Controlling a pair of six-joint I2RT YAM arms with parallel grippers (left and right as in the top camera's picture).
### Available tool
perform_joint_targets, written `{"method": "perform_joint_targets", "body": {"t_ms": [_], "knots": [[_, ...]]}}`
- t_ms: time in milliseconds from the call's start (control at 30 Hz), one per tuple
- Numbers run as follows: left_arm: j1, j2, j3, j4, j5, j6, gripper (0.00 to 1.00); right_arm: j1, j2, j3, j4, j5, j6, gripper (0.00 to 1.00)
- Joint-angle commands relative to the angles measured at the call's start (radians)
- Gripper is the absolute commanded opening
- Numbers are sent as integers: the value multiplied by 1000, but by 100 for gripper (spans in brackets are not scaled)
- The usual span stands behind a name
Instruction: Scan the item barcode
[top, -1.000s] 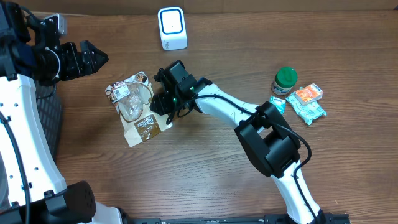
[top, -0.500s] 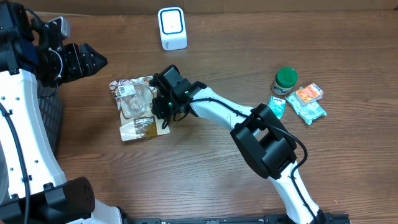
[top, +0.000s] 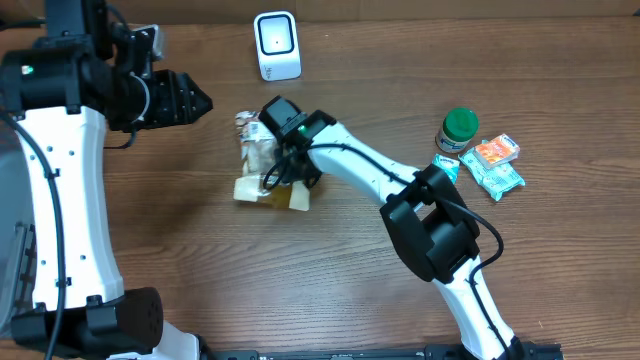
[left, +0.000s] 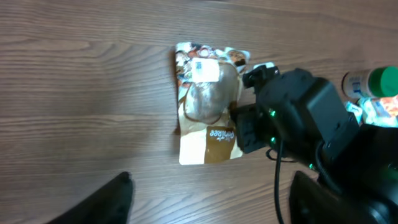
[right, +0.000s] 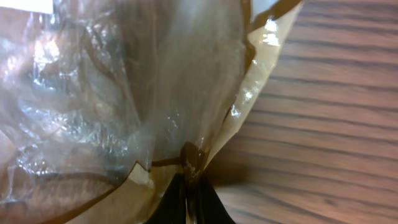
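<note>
Pouch (left: 208, 106) edge pinched in closed right claw (right: 189, 180); left claw (left: 211, 186) open, holding nothing.

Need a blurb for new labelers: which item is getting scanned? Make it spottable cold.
On the wooden table, start at the white scanner standing at the far edge. Just in front of it, mid-table, is a plastic pouch, pinched at its edge by the right gripper. Unlike the green-lidded jar and small packets off to the right, it has a clear window over a brown printed base.
</note>
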Motion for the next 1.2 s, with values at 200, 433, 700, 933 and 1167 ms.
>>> {"method": "perform_joint_targets", "body": {"t_ms": [200, 433, 700, 933, 1167], "knots": [[-129, 147, -190, 148, -75, -153, 24, -148, -4, 125, -66, -367, -151, 25], [-168, 331, -206, 233, 12, -152, 4, -287, -77, 143, -146, -637, -273, 41], [-222, 528, -206, 332, 99, -94, 4, -322, -77, 47, -133, -601, -299, 44], [-218, 608, -206, 419, 105, -73, 4, -322, -77, -63, -53, -607, -294, 38], [-216, 608, -224, 435, 105, -58, 4, -322, -77, -143, 61, -706, -286, 42]]}}
